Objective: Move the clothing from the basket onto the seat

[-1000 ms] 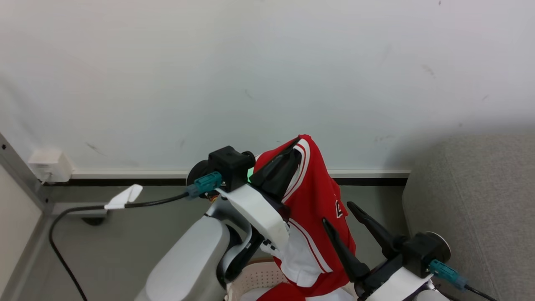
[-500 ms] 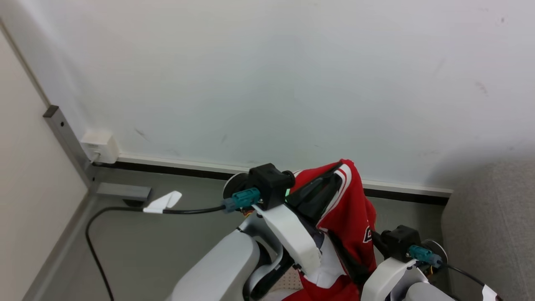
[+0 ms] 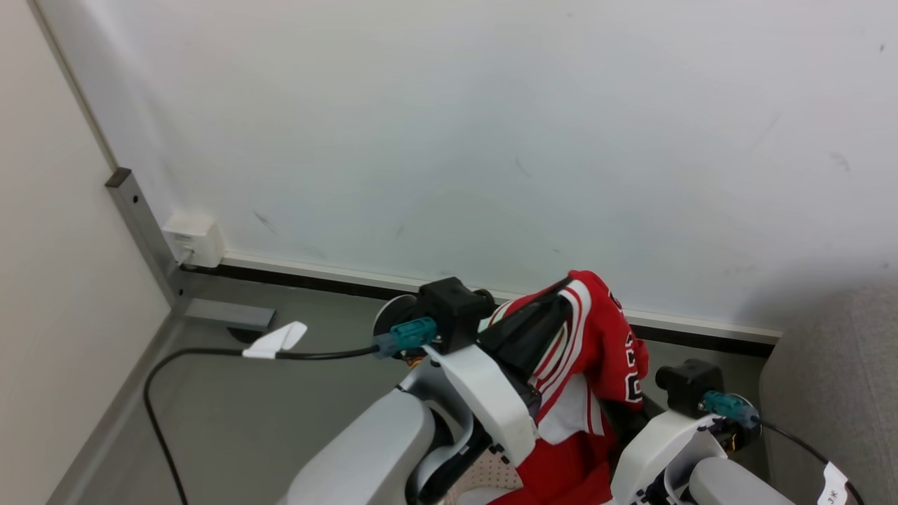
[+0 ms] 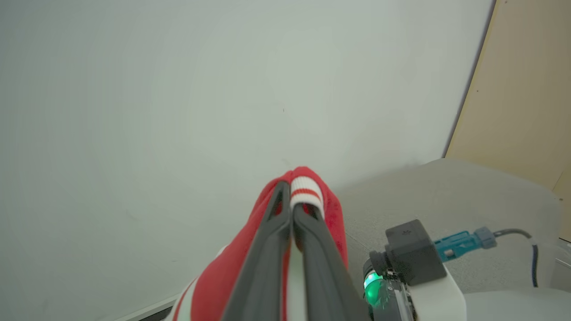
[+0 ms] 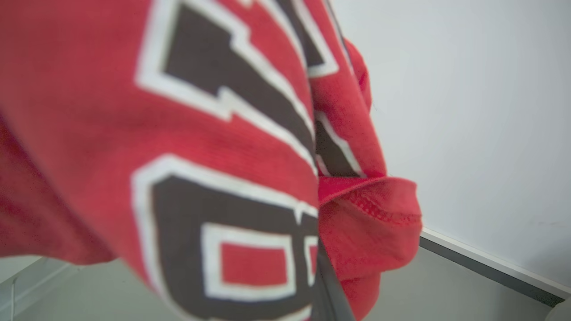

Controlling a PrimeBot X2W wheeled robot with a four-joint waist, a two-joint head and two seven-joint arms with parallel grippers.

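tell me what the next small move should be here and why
Probably open the left gripper to let go of the jersey before any swing toward the seat on the right. The left gripper has its jaws shut on the jersey trim. The right gripper has just closed on the lettered fabric lower down. The jersey's lower part hangs down at the basket, and the right gripper can now carry the jersey.

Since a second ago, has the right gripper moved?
Yes. The right gripper has swung left, away from the seat, and, clear of the jersey before, has now closed on its cloth.
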